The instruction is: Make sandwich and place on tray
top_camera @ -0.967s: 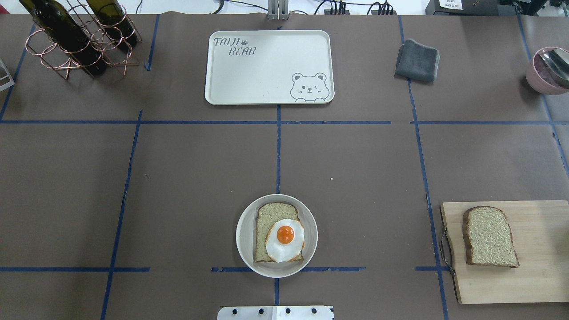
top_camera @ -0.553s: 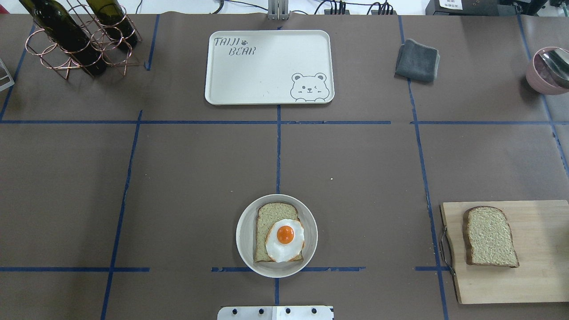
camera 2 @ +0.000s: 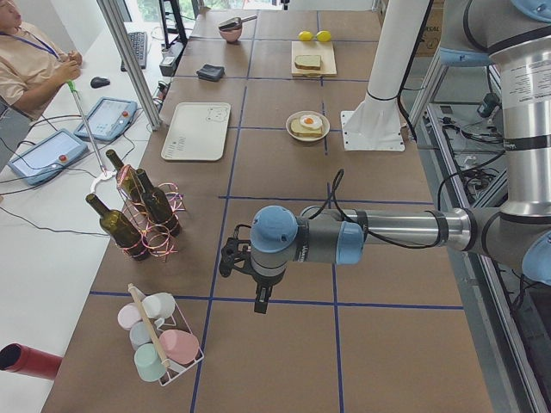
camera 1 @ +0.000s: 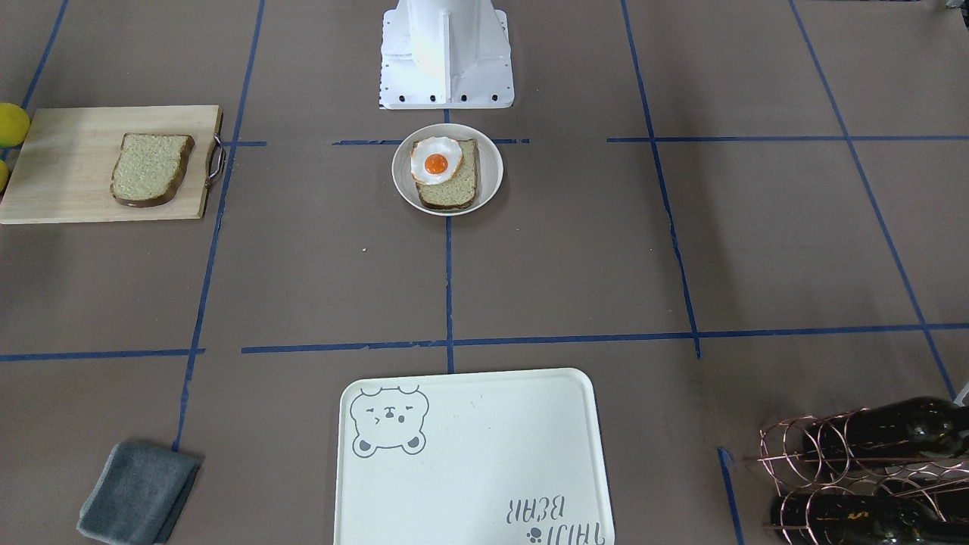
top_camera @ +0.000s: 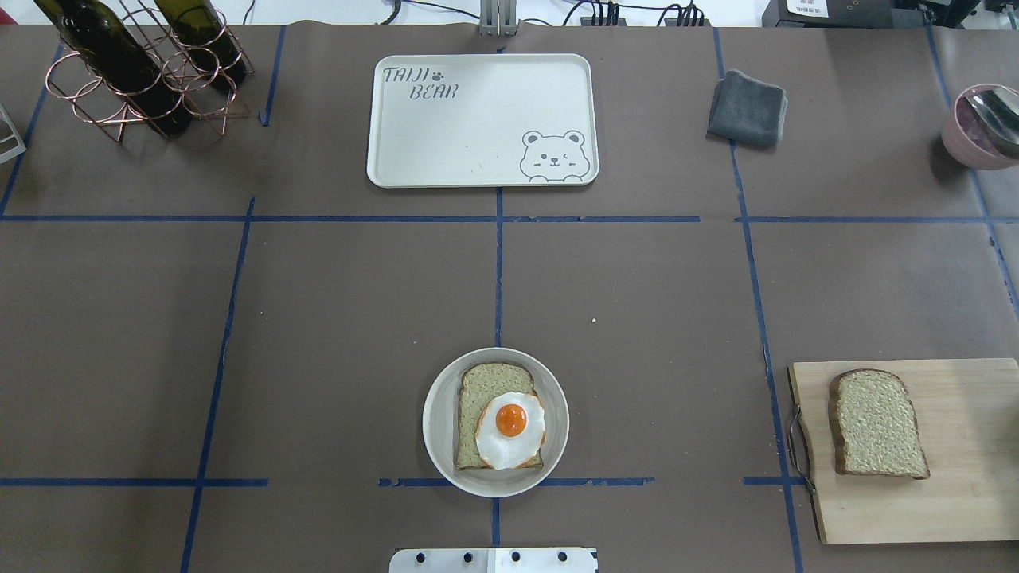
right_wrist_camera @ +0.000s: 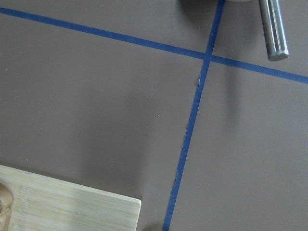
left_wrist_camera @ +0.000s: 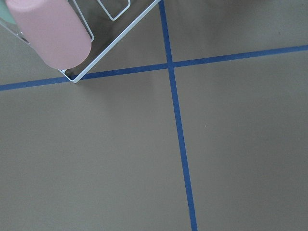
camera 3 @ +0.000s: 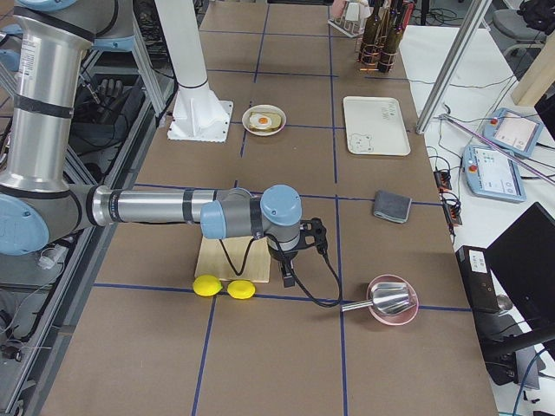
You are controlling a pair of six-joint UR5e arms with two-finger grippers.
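Sandwich isn't stacked yet. One tan speckled bread slice w/ dark crust (top_camera: 480, 390) lies in the round white plate (top_camera: 436, 422) at the table's near-middle, right in front of the robot's white base (camera 1: 445, 68). The white fried egg w/ orange yolk (top_camera: 509, 430) sits on top, shifted toward one corner of the slice. The second bread slice (top_camera: 877, 423) lies flat on the light wooden cutting board w/ metal handle (top_camera: 963, 501), over on the robot's right. The cream rectangular tray w/ grey bear drawing (top_camera: 478, 127) sits at the far middle, well apart from plate & board. The left claw (camera 2: 260, 301) hangs over bare brown table way out at the robot's left end, near pastel cups (camera 2: 178, 346) in a white wire rack, well apart from plate & egg. Can't tell how far it's open, but it grips nothing. The right claw (camera 3: 287, 277) hangs at the board's corner, near two yellow lemons (camera 3: 208, 285) & a pink bowl (camera 3: 395, 321) w/ a steel ladle (camera 3: 390, 297). Its opening can't be made out either. From that side cam the arm hides the board's slice.
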